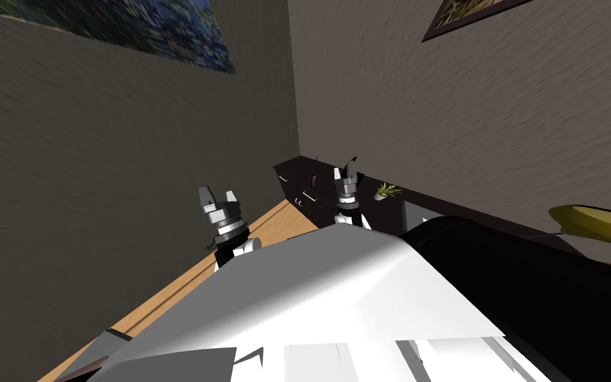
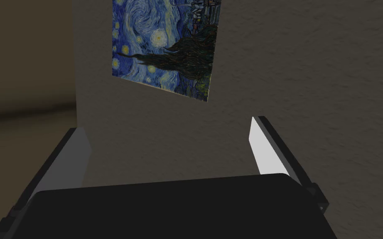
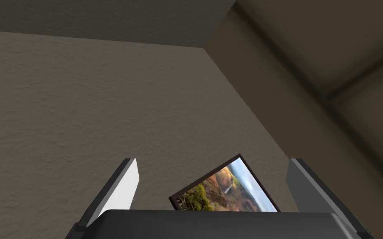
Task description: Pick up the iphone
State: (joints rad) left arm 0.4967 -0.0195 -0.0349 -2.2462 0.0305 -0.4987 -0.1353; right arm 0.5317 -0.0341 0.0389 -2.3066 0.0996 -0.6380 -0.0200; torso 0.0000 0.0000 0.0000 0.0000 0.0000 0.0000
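Standing well short of the goods. Left pincer (image 1: 218,195): raised, blades spread, nothing between them. Right pincer (image 1: 344,167): raised, blades spread, likewise empty. Dark drawer cabinet (image 1: 297,174): in the room's corner, ahead of both arms and well apart from them. Iphone (image 1: 313,179): probably the small dark slab upright on the cabinet top, too small to confirm. Potted plant (image 1: 386,191): further along the same wall. Progress, as judged: nothing grasped; approach, reach, closing and lift all left to do.
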